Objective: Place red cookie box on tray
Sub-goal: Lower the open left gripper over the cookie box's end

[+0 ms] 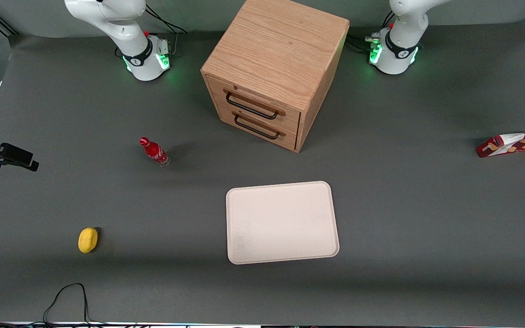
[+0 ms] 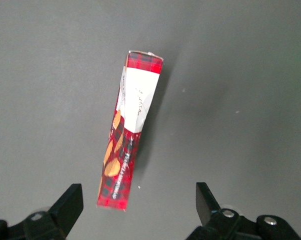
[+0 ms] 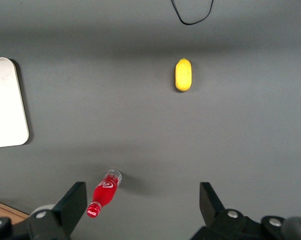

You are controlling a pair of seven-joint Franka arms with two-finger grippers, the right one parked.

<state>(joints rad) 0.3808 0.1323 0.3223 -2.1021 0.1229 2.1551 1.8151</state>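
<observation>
The red cookie box [image 1: 515, 142] is a long dark-red carton with a white patch and cookie pictures. It rests on the grey table toward the working arm's end, well apart from the tray. The cream tray [image 1: 283, 223] lies flat and bare, in front of the wooden cabinet and nearer to the front camera. In the left wrist view my gripper [image 2: 139, 206] hangs open above the table, with the red cookie box [image 2: 128, 135] below it. No part of the box reaches between the fingers [image 2: 70, 204]. The front view shows only a black fingertip of the gripper, at its right edge.
A wooden drawer cabinet [image 1: 274, 73] with two dark handles stands at the table's middle. A small red bottle [image 1: 154, 151] and a yellow fruit [image 1: 88, 239] sit toward the parked arm's end. A black cable [image 1: 66, 296] loops at the near edge.
</observation>
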